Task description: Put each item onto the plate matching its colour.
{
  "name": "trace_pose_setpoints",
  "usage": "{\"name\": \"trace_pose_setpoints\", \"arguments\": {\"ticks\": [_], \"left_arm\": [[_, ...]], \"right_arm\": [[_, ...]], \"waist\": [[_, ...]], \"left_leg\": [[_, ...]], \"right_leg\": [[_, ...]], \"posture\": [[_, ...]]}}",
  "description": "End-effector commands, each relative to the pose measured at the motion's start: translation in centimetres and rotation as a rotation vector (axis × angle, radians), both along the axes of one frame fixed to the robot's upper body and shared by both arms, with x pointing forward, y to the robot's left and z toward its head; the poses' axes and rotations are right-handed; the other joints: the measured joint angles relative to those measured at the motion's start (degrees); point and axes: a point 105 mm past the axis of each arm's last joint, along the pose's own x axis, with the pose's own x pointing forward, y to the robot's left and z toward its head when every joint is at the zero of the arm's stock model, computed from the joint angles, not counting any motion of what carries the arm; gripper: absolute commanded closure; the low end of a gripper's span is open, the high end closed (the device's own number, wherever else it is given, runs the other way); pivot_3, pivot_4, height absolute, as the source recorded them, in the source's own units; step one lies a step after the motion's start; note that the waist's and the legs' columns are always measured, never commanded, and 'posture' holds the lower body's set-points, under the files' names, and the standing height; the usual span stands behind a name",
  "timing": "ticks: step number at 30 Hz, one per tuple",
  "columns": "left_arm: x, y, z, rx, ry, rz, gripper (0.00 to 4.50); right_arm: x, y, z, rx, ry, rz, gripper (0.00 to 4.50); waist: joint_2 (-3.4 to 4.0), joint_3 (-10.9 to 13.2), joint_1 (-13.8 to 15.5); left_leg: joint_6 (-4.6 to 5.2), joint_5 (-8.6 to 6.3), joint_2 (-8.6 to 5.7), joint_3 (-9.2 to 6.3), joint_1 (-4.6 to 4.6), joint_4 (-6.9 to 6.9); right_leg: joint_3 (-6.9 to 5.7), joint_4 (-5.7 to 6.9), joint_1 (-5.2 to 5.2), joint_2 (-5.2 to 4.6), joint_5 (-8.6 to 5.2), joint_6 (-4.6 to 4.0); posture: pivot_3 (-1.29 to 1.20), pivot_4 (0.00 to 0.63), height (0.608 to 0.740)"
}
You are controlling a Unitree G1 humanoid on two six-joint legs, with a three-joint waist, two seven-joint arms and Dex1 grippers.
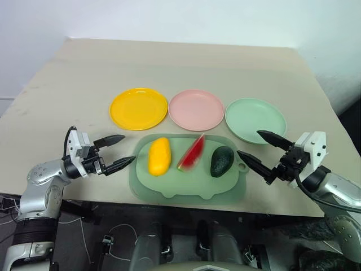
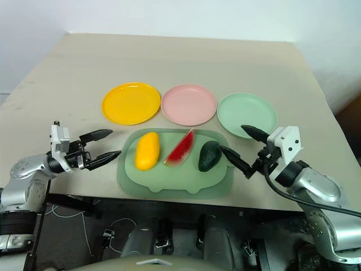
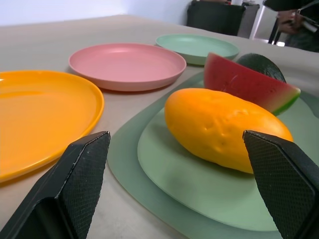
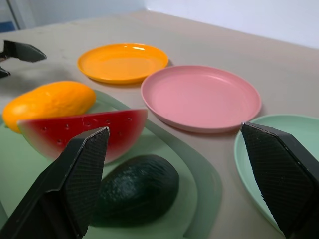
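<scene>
Left eye view — left gripper (image 1: 117, 151) gaping at mango's (image 1: 159, 156) nine o'clock, lining up | right gripper (image 1: 260, 151) gaping empty at avocado's (image 1: 222, 161) three o'clock | yellow plate (image 1: 138, 108) waiting at eleven

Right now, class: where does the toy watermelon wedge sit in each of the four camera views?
Left eye: watermelon wedge mid-board, between mango and avocado.
Right eye: wedge again between them.
Left wrist: wedge behind the mango.
Right wrist: wedge behind the avocado.
Shared landmark: pink plate.
</scene>
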Motion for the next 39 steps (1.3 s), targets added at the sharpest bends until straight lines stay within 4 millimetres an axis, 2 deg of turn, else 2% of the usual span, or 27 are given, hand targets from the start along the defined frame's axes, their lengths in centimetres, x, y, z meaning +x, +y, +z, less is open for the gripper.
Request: {"name": "trace_pose_setpoints", "arguments": {"ticks": [1,8,13,18,20,26,39], "left_arm": [[0.0,-0.1,1.4,0.004,-0.055,-0.002,0.02],[0.3,-0.2,2.0,0.009,-0.070,-0.004,0.02],[0.6,-0.9,2.2,-0.007,-0.078,-0.017,0.02],[0.7,-2.4,2.0,-0.030,-0.069,-0.075,0.02],[0.7,-3.2,2.0,-0.035,-0.068,-0.088,0.02],[0.1,-3.9,2.2,-0.027,-0.055,-0.163,0.02],[0.9,-4.6,2.6,-0.033,-0.075,-0.170,0.02]], "right_arm": [[0.1,0.4,0.6,0.011,-0.024,0.018,0.00],[-0.2,1.4,0.2,0.030,0.006,0.054,0.00],[-0.7,2.0,-1.7,-0.018,0.187,0.076,0.00],[-0.8,2.5,-1.0,-0.001,0.180,0.074,0.00],[-0.8,1.9,-1.0,-0.009,0.189,0.065,0.00],[-0.2,1.7,-1.5,-0.042,0.322,-0.013,0.00],[0.2,3.5,-3.6,0.072,0.577,-0.029,0.00]], "waist": [[0.00,0.0,0.1],[0.00,0.0,0.0],[0.00,0.0,0.0],[0.00,0.0,0.1],[0.00,0.0,0.1],[0.00,0.0,0.0],[-0.01,0.0,-0.1]], "left_leg": [[0.00,0.00,0.00,0.00,0.00,0.00],[-0.01,0.01,0.00,0.00,0.00,-0.01],[-0.01,0.01,0.00,0.00,0.00,-0.01],[-0.01,0.01,0.00,0.01,0.00,-0.01],[0.00,0.00,0.00,0.01,0.00,-0.01],[-0.02,0.01,0.00,0.01,0.00,-0.01],[-0.02,0.01,0.00,0.02,-0.02,-0.01]], "right_leg": [[0.00,0.00,0.00,0.00,0.00,0.00],[0.00,0.00,-0.01,0.00,0.00,0.00],[0.01,0.00,-0.01,-0.01,0.00,-0.01],[0.01,0.00,0.00,-0.01,0.00,0.00],[0.01,-0.01,0.00,0.00,0.00,0.00],[0.01,0.00,0.00,0.00,0.01,-0.01],[0.01,0.00,0.01,0.02,0.01,0.00]], "posture": [[0.00,0.150,0.696],[0.00,0.150,0.696],[0.00,0.150,0.696],[0.00,0.150,0.696],[0.00,0.150,0.696],[0.00,0.150,0.696],[0.00,0.150,0.696]]}}
